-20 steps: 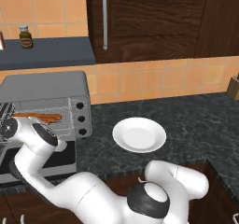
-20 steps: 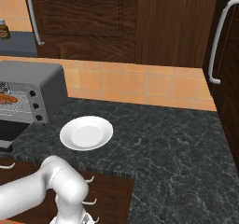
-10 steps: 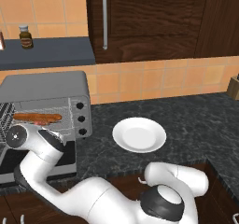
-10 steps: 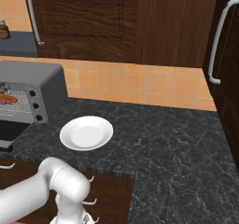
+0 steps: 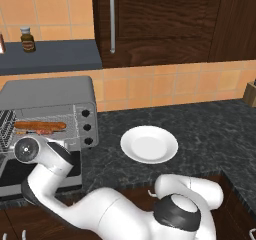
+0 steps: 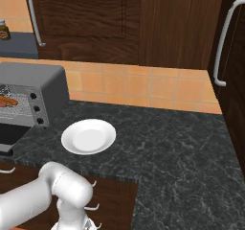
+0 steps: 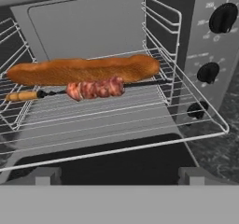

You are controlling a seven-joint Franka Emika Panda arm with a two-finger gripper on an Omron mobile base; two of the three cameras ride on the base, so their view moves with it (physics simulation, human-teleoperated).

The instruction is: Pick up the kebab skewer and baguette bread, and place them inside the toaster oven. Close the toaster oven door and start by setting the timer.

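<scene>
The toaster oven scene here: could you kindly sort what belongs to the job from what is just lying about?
Job:
- toaster oven
- baguette, on the rack
- skewer, beside it
- oven door, open

Lying about:
- white plate
- jar on the shelf

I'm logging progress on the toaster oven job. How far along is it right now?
Done: the baguette bread and the kebab skewer both lie on the wire rack inside the toaster oven, and the white plate is bare. In hand: nothing visibly held; the hand faces the oven opening. Left: close the toaster oven door, still down, then set the timer knob.
</scene>
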